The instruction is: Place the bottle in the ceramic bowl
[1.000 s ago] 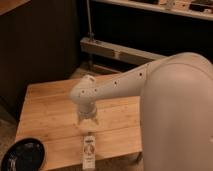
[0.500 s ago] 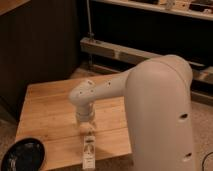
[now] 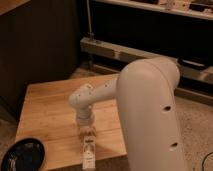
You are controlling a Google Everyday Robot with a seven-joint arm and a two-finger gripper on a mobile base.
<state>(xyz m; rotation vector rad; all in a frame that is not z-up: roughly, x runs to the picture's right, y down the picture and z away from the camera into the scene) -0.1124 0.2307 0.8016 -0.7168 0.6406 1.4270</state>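
The small white bottle [image 3: 89, 154] with a dark label lies near the front edge of the wooden table [image 3: 50, 115], its cap end pointing away from me. My gripper [image 3: 87, 134] hangs from the white arm directly over the bottle's far end, right at its top. The glossy black ceramic bowl [image 3: 22, 155] sits at the front left corner of the table, well to the left of the bottle, with nothing in it.
My large white arm body [image 3: 150, 115] fills the right side of the view and hides the table's right part. A dark cabinet wall [image 3: 40, 45] stands behind the table, and metal shelving rails [image 3: 120, 50] run at the back right.
The arm has swung further left, and the gripper has come down closer onto the bottle. The bottle and bowl have not moved.
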